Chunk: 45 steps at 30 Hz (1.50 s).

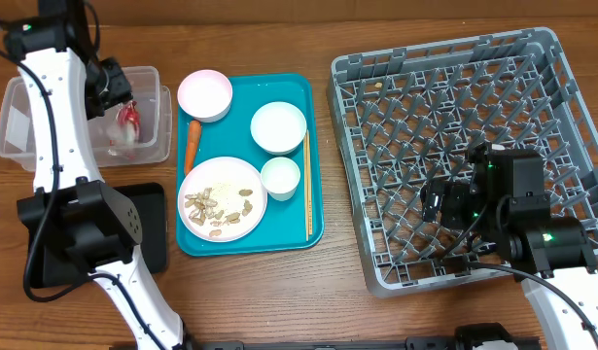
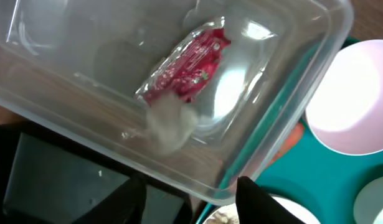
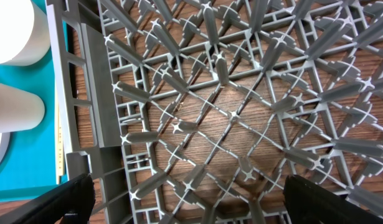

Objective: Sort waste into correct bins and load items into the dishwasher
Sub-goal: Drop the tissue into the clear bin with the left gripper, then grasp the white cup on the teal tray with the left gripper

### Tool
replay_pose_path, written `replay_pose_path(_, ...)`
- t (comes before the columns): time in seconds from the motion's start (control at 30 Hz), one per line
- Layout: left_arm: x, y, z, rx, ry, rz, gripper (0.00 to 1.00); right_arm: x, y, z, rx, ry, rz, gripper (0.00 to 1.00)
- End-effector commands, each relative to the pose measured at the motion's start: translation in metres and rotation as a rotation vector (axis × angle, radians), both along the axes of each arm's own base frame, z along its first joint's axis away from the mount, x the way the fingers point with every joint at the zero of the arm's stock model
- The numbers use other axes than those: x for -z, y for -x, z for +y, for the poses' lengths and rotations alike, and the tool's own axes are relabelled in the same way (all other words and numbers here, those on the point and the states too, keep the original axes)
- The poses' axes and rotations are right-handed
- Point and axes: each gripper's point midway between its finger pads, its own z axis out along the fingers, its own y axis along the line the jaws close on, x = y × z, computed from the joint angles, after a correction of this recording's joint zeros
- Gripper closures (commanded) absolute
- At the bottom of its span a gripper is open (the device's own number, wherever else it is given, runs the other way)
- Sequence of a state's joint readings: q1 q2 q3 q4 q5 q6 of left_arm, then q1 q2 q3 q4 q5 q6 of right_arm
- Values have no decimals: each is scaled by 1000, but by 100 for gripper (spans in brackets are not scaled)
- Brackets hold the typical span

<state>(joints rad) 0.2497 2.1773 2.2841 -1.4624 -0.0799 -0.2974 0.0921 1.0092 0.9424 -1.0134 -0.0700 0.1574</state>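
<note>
The clear tub at far left holds the red wrapper. In the left wrist view the wrapper lies on the tub's floor and the white tissue is still falling. My left gripper is open and empty above the tub. The carrot, pink bowl, white bowl, cup, chopsticks and a plate with food scraps sit on the teal tray. My right gripper is open and empty over the grey dish rack.
The black tray lies in front of the tub, partly under my left arm. The teal tray lies between the tub and the rack. The rack holds nothing. Bare wooden table lies along the front edge.
</note>
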Motion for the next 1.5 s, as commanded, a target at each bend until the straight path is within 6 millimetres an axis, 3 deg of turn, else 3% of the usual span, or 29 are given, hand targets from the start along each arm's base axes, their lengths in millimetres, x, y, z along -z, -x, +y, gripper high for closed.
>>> replay_pose_path(0.0, -5, 5, 3, -20, -3, 6, 52, -12, -6, -2, 14, 0, -37, 0)
replay_pose_path(0.1, -15, 6, -10, 5, -2, 1, 53, -12, -6, -2, 14, 0, -37, 0)
replay_pose_path(0.23, -51, 9, -44, 137, -74, -51, 56, -12, -6, -2, 14, 0, -37, 0)
replay_pose_path(0.4, -95, 61, -78, 187, -77, -34, 55, -12, -6, -2, 14, 0, -37, 0)
replay_pose_path(0.53, -104, 84, -105, 261, 36, -61, 55, -12, -5, -2, 14, 0, -32, 0)
replay_pose_path(0.6, -97, 113, -107, 245, 46, -16, 57, -10, -3, -2, 14, 1, -22, 0)
replay_pose_path(0.63, -90, 140, -101, 183, 27, 20, 60, -10, -3, -2, 14, 1, -22, 0)
replay_pose_path(0.67, -87, 154, -96, 131, 0, 36, 60, -11, -3, -2, 14, 1, -22, 0)
replay_pose_path(0.73, -85, 165, -88, 84, -63, -6, 58, -11, -3, -2, 14, 1, -24, 0)
replay_pose_path(0.8, -81, 133, -92, 125, -80, -171, 46, -11, -4, -2, 14, 1, -27, 0)
replay_pose_path(0.9, -70, 88, -102, 174, -60, -297, 44, -11, -3, -2, 14, 1, -25, 0)
replay_pose_path(0.97, -48, 53, -123, 258, -1, -339, 43, -11, -3, -2, 14, 1, -25, 0)
replay_pose_path(1.03, -20, 36, -143, 303, 61, -301, 44, -11, -4, -2, 14, 1, -25, 0)
replay_pose_path(1.1, 2, 32, -163, 355, 128, -248, 47, -10, -4, -2, 14, 1, -22, 0)
replay_pose_path(1.17, 33, 35, -200, 447, 232, -164, 47, -7, -4, -2, 14, 2, -11, 0)
replay_pose_path(1.3, 70, 48, -234, 530, 245, -40, 47, -2, -6, -2, 14, 5, 12, 0)
replay_pose_path(1.47, 101, 69, -263, 594, 250, 89, 47, 1, -6, -2, 14, 6, 24, 0)
